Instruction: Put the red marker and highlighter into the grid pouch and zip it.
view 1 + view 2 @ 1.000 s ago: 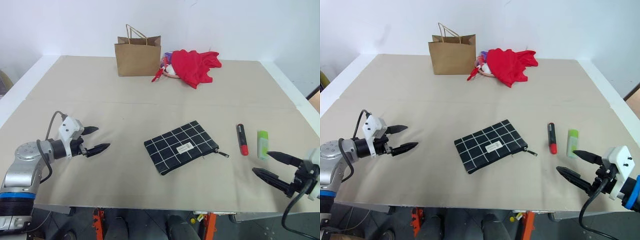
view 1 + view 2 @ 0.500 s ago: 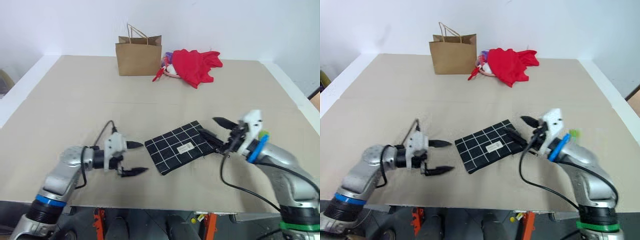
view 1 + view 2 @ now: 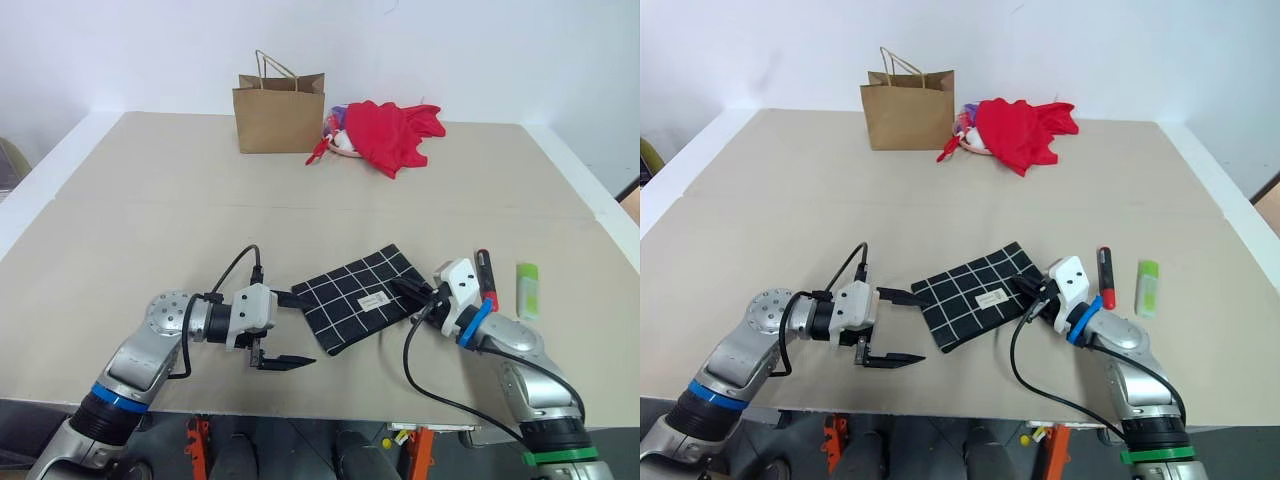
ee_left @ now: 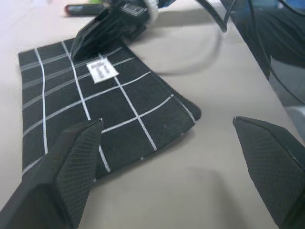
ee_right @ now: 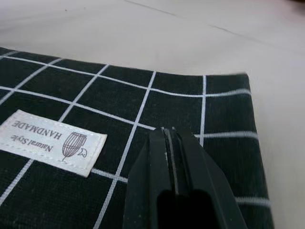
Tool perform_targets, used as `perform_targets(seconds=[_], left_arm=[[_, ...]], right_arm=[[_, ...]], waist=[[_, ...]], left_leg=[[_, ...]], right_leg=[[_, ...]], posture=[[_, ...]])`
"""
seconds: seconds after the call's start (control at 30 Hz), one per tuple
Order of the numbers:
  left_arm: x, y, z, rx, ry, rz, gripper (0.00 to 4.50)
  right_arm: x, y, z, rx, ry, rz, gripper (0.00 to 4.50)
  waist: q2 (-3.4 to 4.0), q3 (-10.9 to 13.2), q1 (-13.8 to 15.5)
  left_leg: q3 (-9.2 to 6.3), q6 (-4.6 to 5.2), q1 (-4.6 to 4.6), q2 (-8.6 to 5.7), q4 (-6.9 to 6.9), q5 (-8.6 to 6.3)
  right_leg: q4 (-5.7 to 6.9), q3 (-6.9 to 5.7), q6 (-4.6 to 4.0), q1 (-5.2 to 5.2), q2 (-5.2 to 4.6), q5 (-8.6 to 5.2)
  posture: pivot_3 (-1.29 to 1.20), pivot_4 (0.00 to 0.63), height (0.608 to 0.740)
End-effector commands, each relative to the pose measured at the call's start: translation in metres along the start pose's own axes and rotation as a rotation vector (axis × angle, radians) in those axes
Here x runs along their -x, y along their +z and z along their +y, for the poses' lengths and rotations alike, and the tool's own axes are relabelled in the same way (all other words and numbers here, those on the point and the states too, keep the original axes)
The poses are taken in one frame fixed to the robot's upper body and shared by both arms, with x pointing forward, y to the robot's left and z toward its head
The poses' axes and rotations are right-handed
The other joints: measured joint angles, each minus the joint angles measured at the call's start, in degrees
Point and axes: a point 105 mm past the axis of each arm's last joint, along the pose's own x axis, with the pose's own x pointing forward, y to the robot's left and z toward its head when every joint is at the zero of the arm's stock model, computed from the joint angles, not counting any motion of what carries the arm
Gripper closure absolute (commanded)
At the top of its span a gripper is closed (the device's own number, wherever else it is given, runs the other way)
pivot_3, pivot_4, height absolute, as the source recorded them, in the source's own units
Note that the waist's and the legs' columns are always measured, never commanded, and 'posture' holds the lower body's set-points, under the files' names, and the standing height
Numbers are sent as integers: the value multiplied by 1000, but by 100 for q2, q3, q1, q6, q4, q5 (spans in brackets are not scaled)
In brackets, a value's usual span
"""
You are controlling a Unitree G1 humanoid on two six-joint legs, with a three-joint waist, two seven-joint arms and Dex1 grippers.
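Note:
The grid pouch [image 3: 355, 296] lies flat near the table's front, label up. My left gripper [image 3: 297, 330] is open at the pouch's left corner: one finger reaches that corner and the other hangs in front of the near edge. The left wrist view has the pouch's near corner [image 4: 157, 114] between the two fingers. My right gripper [image 3: 405, 290] is shut, its tips [image 5: 167, 131] low over the pouch's right end beside the white label [image 5: 50, 140]; I see nothing between them. The red marker [image 3: 486, 280] and the lime-green highlighter [image 3: 527, 290] lie side by side right of the pouch.
A brown paper bag [image 3: 280, 112] stands at the table's back, with a red cloth [image 3: 392, 132] heaped beside it. The table's front edge [image 3: 330, 412] runs just below both arms.
The right gripper has shut and dropped onto the pouch's right end, uncovering the marker. The left gripper has slid right to the pouch's left corner, still open.

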Motion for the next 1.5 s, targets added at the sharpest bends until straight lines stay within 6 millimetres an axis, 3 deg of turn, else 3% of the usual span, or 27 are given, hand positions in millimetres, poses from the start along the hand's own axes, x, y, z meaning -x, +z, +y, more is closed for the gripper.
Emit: perform_targets(seconds=[0.03, 0.27, 0.53, 0.73, 0.93, 1.23, 1.5], left_arm=[[-1, 2, 4, -130, 1, 18, 0], [-18, -8, 18, -283, 72, 52, 0], [-36, -6, 20, -299, 37, 13, 0], [-30, -4, 16, -272, -63, 27, 0], [-27, 10, 14, -170, -95, -19, 0], [-41, 7, 20, -198, -88, -8, 0], [-42, 1, 11, -211, -222, 31, 0]], right_arm=[[-3, -12, 4, -14, -4, 33, 4452], [-14, 0, 7, -22, -1, 3, 4452], [-18, 0, 12, -38, -16, 20, 4452], [-15, -1, 10, -29, -27, 30, 4452], [-16, -1, 10, -31, -30, 33, 4452], [-20, 0, 12, -33, -24, 28, 4452], [-21, -1, 12, -26, -16, 30, 4452]], waist=[[0, 0, -3], [-1, 0, -26], [1, -1, -50], [1, -1, -55], [0, -1, -66], [0, 0, -86], [0, 0, -136]], left_leg=[[0, 1, 2, 0, 1, 1], [1, 5, 6, 0, 11, 6], [0, 6, 5, 0, 9, 6], [0, 6, 5, 0, 8, 6], [-1, 6, 4, 0, -1, 6], [-1, 6, 4, -1, 1, 6], [-2, 6, 4, -1, -5, 6]], right_leg=[[0, 0, -17, 2, 0, -7], [0, 2, -23, 8, 0, -1], [1, 2, 1, 7, 2, 11], [1, 3, 0, 7, 2, 10], [1, 2, 3, 5, 2, 5], [1, 2, 1, 5, 2, 4], [0, 2, 1, 3, 2, 2]], posture=[[0, 150, 740], [0, 150, 740], [0, 150, 740], [0, 150, 740], [0, 150, 740], [0, 150, 740], [0, 150, 740]])
